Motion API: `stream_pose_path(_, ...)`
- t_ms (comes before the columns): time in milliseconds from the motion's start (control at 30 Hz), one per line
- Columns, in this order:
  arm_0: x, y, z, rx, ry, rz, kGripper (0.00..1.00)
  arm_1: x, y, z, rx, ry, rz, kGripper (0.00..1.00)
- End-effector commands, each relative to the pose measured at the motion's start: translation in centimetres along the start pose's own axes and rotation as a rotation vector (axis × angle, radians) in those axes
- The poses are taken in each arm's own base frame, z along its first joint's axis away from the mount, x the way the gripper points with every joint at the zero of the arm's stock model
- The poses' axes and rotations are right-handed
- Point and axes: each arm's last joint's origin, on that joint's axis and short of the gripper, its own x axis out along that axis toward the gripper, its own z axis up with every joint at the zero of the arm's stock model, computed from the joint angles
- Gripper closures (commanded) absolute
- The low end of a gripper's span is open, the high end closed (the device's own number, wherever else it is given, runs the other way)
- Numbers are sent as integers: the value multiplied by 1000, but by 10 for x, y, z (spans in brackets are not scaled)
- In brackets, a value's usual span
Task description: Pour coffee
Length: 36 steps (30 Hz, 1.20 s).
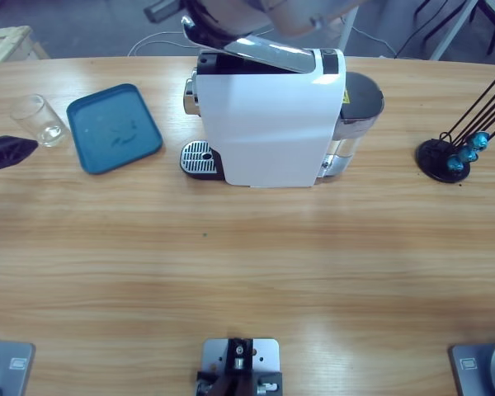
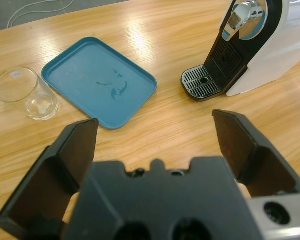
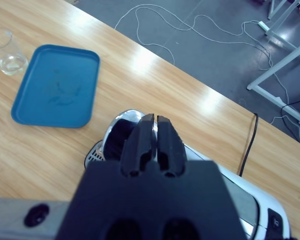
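Bright, even overhead light fills the room. Pale glare streaks the wooden table (image 2: 155, 30) near its far edge. The white coffee machine (image 1: 268, 124) casts only a soft, short shadow. Close up, the black grippers look slightly blurred.

Left wrist view for you: left gripper (image 2: 155, 135) has its two black jaws spread wide, nothing between them, hovering over bare wooden table (image 2: 180, 125). Beyond the jaws, left of centre, you have a flat teal rectangular plastic tray (image 2: 97, 80) with rounded corners; a few dark smudges on its surface. Just beside the tray's left edge stands a small clear drinking glass (image 2: 26, 93), upright; you can't tell if there's any liquid in it. Far right: white coffee machine (image 2: 255, 45) with a black front, chrome spout up top, and a perforated drip grate (image 2: 201, 82) at its base, nothing sitting on it. Glass and machine are well apart, tray between them.
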Motion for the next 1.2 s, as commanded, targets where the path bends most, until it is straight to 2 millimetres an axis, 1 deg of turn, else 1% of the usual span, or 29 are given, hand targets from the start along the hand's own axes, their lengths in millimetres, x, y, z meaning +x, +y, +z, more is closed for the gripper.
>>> stream_pose_path(33,1,1,-12,15,21,-12,32,63,50,-79,-103,200,21,1000)
stream_pose_path(200,1,1,-12,15,23,-13,32,70,50,-101,-65,217,11,1000)
stream_pose_path(367,2,0,-11,15,26,-16,32,70,47,-119,-36,225,4,1000)
stream_pose_path(667,3,0,-11,15,29,-19,32,76,49,-135,-18,240,14,1000)
stream_pose_path(767,3,0,-11,15,29,-19,32,75,47,-137,-16,242,10,1000)
stream_pose_path(833,2,0,-11,15,28,-19,32,69,44,-131,-11,224,8,1000)
stream_pose_path(900,2,0,-11,15,28,-19,32,53,37,-113,-5,175,9,1000)
stream_pose_path(933,2,0,-12,15,28,-19,32,42,31,-100,-6,137,5,1000)
stream_pose_path(967,3,0,-12,16,30,-19,29,30,21,-84,-7,98,4,1000)
stream_pose_path(1000,4,0,-12,17,33,-18,24,11,1,-59,13,38,26,1000)
stream_pose_path(1033,6,0,-12,19,39,-17,16,-8,-18,-37,36,-20,68,898)
stream_pose_path(1067,8,0,-11,23,45,-14,13,-36,-42,-8,67,-96,130,130)
stream_pose_path(1100,8,0,-11,25,45,-8,11,-60,-59,11,76,-136,171,28)
stream_pose_path(1133,7,1,-10,26,36,3,9,-86,-76,30,89,-170,198,2)
stream_pose_path(1167,3,2,-9,23,12,15,9,-120,-96,49,98,-202,244,0)
stream_pose_path(1200,-3,2,-9,20,-13,17,9,-147,-110,59,89,-219,274,0)
